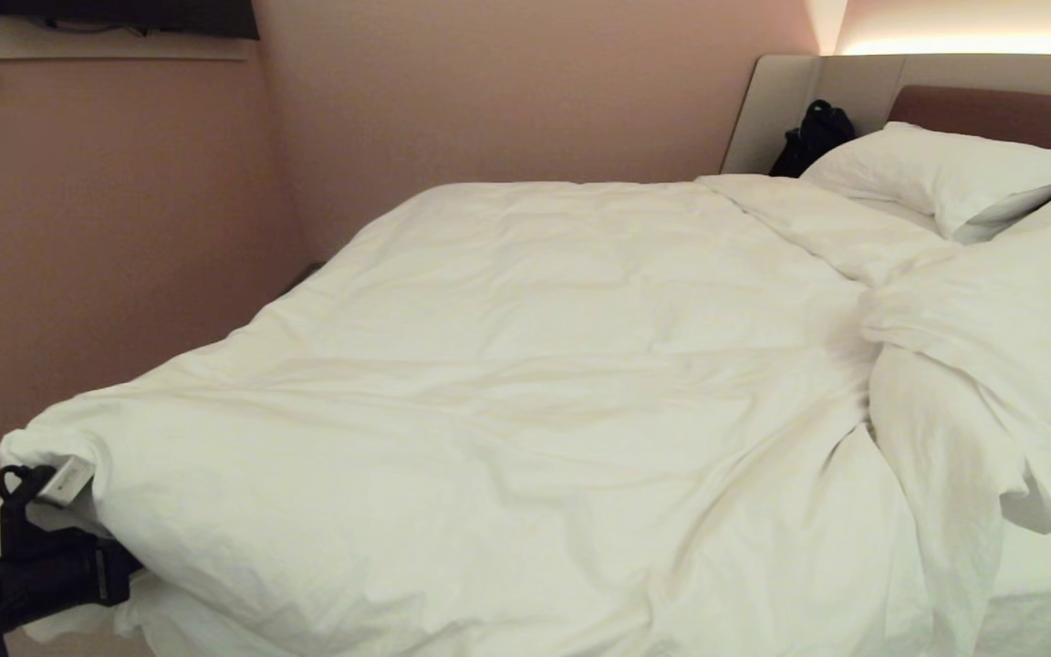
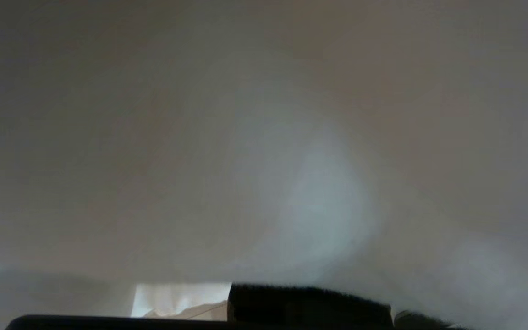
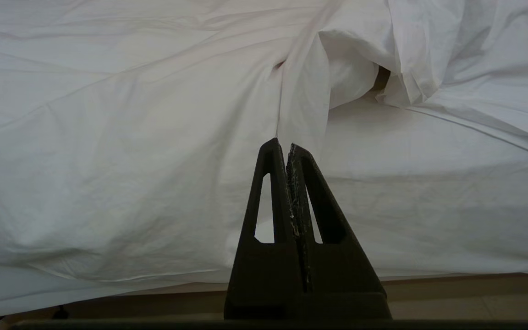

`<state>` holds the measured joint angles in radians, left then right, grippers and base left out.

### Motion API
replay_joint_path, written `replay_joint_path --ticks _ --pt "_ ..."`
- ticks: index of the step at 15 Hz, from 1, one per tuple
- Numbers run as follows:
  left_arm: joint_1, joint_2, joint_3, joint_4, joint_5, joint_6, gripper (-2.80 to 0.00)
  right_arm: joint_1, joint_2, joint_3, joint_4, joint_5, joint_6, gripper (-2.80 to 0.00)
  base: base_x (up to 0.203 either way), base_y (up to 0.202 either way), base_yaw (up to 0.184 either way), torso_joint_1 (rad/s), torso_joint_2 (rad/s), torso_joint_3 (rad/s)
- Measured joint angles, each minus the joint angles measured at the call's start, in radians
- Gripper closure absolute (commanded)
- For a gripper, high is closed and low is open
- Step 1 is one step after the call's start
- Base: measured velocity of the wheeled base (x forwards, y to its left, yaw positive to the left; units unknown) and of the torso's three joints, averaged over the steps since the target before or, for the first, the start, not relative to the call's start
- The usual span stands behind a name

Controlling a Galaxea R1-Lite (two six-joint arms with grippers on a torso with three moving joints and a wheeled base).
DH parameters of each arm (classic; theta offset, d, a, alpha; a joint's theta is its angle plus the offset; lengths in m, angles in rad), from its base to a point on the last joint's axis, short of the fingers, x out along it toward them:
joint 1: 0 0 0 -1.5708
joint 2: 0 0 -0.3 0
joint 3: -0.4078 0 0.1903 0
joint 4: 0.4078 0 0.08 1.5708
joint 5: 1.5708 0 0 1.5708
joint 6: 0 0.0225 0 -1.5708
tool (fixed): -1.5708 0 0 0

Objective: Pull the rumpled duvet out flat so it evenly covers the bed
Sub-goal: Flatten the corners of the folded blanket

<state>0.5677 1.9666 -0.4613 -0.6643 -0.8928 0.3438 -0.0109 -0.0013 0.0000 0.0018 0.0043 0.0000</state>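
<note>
Duvet (image 1: 507,383) is seen spread over most of the bed (image 1: 1050,584), white and softly creased, with a bunched ridge running along its side nearer the pillows (image 1: 941,173). Beyond that ridge a strip of sheeted mattress is left bare at the bed's near edge. The duvet's near corner, on the side away from the pillows, is drawn out past the bed's edge, and there the left gripper (image 1: 69,482) is clamped on the fabric (a small white tag shows right at the pinch). In the left wrist view almost nothing but close white cloth can be made out. The right gripper (image 3: 288,147) is held before the side of the bed, its two black fingers (image 3: 273,183) pressed together with nothing between them, apart from the hanging fold of duvet behind it. A black bag (image 1: 813,137) is propped against the headboard (image 1: 1000,114), beside the pillows.
</note>
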Motion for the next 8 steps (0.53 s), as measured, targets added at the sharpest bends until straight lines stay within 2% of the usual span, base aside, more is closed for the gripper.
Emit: replay_joint_path --ticks 1,2,5,6,8 --pt "0.000 0.001 -0.003 0.000 0.000 -0.001 0.00 0.000 0.000 0.000 0.000 0.000 0.000 0.00 0.000 0.000 0.000 0.000 0.00 0.000" --pt "-0.002 0.001 -0.006 0.000 -0.001 -0.003 -2.80 0.000 0.000 0.000 0.000 0.000 0.000 0.00 0.000 0.000 0.000 0.000 0.00 0.000" --pt "-0.021 -0.002 -0.023 0.000 -0.004 -0.041 -2.80 0.000 0.000 0.000 0.000 0.000 0.000 0.00 0.000 0.000 0.000 0.000 0.00 0.000" --pt "-0.032 -0.007 -0.047 0.000 -0.005 -0.093 -2.80 0.000 0.000 0.000 0.000 0.000 0.000 0.00 0.000 0.000 0.000 0.000 0.00 0.000" --pt "-0.064 -0.025 -0.139 0.000 -0.006 -0.274 -2.80 0.000 0.000 0.000 0.000 0.000 0.000 0.00 0.000 0.000 0.000 0.000 0.00 0.000"
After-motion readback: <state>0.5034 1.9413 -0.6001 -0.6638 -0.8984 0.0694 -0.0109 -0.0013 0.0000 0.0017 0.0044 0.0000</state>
